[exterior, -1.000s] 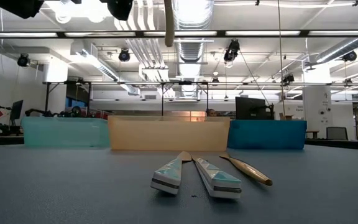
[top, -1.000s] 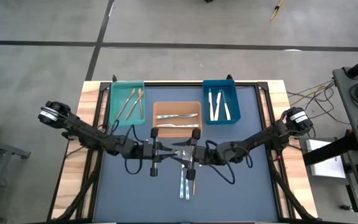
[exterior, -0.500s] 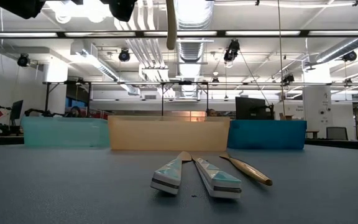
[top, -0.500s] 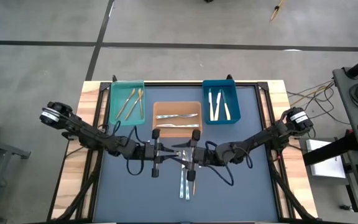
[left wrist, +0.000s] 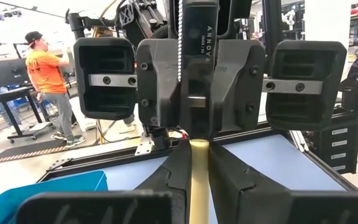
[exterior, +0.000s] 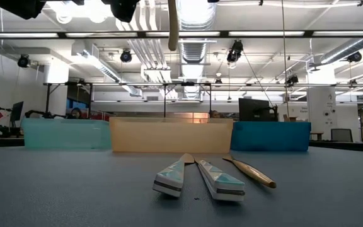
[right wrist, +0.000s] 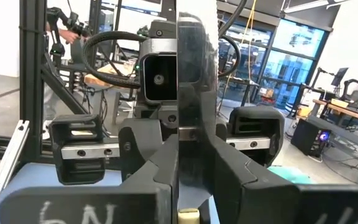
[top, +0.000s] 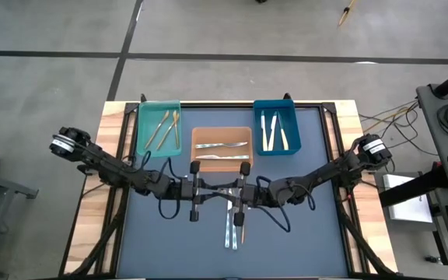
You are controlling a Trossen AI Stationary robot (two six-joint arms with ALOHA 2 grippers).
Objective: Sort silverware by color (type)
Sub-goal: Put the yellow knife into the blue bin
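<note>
You're mostly done: gold pieces sit in the teal bin (top: 159, 128), silver in the orange bin (top: 221, 148), cream-handled in the blue bin (top: 275, 128), with three pieces (top: 234, 225) left on the bench (top: 309, 241). Both arms meet mid-bench, raised, tools facing each other. The left tool (left wrist: 197, 163) is clamped on a cream-handled knife (left wrist: 197, 186), and the right tool (right wrist: 188, 155) is pinched on its blade (looks like a handover).

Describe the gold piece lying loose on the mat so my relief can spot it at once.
Start at the orange bin in the middle, then come toward the near edge of the dark mat, where three pieces lie together. The gold piece is outermost on the right arm's side, shorter than its two silver neighbours.
</note>
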